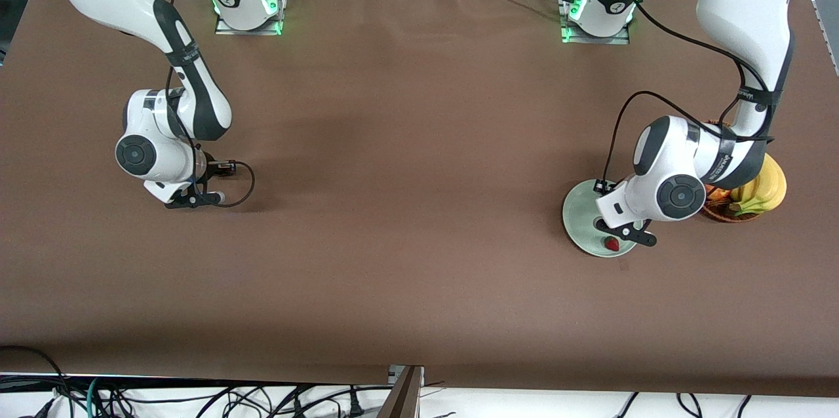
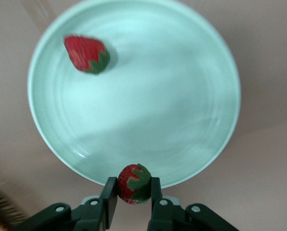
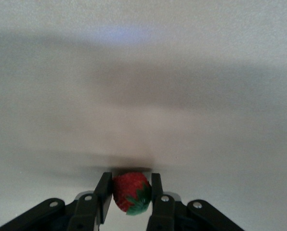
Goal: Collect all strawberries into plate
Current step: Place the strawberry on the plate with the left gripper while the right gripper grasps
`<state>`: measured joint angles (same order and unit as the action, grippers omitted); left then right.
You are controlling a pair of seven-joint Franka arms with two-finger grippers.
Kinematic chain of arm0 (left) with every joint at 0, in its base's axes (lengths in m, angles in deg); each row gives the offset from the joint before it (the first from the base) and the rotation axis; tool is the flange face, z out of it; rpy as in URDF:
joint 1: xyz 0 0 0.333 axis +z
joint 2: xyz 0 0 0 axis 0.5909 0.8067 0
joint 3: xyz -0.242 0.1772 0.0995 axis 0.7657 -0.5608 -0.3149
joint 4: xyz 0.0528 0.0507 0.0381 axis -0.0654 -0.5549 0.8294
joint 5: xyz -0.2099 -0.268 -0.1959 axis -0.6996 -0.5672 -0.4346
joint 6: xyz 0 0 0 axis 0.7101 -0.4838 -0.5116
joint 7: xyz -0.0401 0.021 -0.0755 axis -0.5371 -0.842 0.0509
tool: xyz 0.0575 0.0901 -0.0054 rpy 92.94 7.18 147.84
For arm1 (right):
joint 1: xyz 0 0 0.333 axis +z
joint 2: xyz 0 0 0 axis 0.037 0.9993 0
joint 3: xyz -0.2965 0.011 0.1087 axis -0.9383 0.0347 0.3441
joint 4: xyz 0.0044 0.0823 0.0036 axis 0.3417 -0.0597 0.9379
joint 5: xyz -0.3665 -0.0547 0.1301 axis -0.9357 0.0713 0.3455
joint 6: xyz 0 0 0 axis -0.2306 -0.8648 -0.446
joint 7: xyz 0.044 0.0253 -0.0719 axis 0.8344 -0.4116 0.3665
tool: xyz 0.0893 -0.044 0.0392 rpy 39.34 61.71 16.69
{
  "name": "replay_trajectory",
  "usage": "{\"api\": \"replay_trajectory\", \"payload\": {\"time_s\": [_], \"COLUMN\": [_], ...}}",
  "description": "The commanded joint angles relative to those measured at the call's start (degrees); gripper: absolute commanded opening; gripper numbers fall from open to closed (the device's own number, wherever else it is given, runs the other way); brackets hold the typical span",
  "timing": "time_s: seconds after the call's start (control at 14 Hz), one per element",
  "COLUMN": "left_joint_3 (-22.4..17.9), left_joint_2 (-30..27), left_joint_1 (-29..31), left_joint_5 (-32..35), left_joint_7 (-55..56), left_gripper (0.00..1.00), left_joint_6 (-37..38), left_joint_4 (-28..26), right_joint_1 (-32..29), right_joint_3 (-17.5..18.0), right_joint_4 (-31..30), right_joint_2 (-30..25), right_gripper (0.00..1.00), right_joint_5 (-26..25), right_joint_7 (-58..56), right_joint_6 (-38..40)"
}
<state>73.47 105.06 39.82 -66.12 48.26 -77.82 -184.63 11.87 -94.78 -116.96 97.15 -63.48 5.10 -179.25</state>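
Mint-green and smooth, the round shallow plate (image 2: 182, 96) sits under the left gripper (image 2: 133, 197), whose black fingers pinch a small red strawberry with a leafy green cap (image 2: 134, 184) above the rim. Another glossy strawberry (image 2: 87, 54) lies in the plate. Just beside it, a woven wicker basket (image 1: 727, 211) holds yellow bananas (image 1: 763, 192). Over bare brown tablecloth (image 1: 406, 143), the right gripper (image 3: 129, 199) clamps a third strawberry (image 3: 130, 191).

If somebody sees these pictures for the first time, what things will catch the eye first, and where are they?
First, the left gripper over the pale green plate, at the left arm's end of the table, shut on a strawberry, while a second strawberry lies in the plate. Next, the right gripper at the right arm's end, low over the bare brown table, shut on a third strawberry.
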Motion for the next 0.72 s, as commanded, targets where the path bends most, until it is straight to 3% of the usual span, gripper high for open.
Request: {"api": "replay_trajectory", "payload": {"time_s": [0.0,0.07,0.14,0.21,0.29,0.64], "left_joint_3": [1.06,1.06,1.14,1.14,1.14,1.14], "left_joint_2": [-0.02,-0.02,-0.02,-0.02,0.07,0.69], "left_joint_1": [0.71,0.88,1.23,1.24,1.24,1.06], "left_joint_5": [1.42,1.42,1.42,1.33,1.16,1.07], "left_joint_7": [-1.09,-1.62,-2.40,-2.59,-2.59,-4.61], "left_gripper": [0.14,0.14,0.21,0.37,0.98,1.00], "left_joint_6": [-3.61,-3.80,-3.89,-3.89,-3.89,-3.36], "left_joint_4": [-3.30,-3.39,-3.40,-3.40,-3.31,-2.69], "right_joint_1": [-0.61,-0.26,-0.17,-0.09,0.61,9.38], "right_joint_3": [0.70,1.40,2.80,3.77,4.30,7.56], "right_joint_4": [1.29,2.51,3.83,5.41,6.73,13.76], "right_joint_2": [-1.26,-1.26,-1.26,-1.17,-1.00,2.51], "right_gripper": [0.20,0.20,0.20,0.20,0.20,0.20], "right_joint_5": [0.29,0.46,0.99,2.38,3.79,4.68], "right_joint_7": [-0.83,-0.57,-0.39,0.13,1.70,23.90], "right_joint_6": [-0.34,-0.17,0.10,0.10,0.10,-0.08]}}
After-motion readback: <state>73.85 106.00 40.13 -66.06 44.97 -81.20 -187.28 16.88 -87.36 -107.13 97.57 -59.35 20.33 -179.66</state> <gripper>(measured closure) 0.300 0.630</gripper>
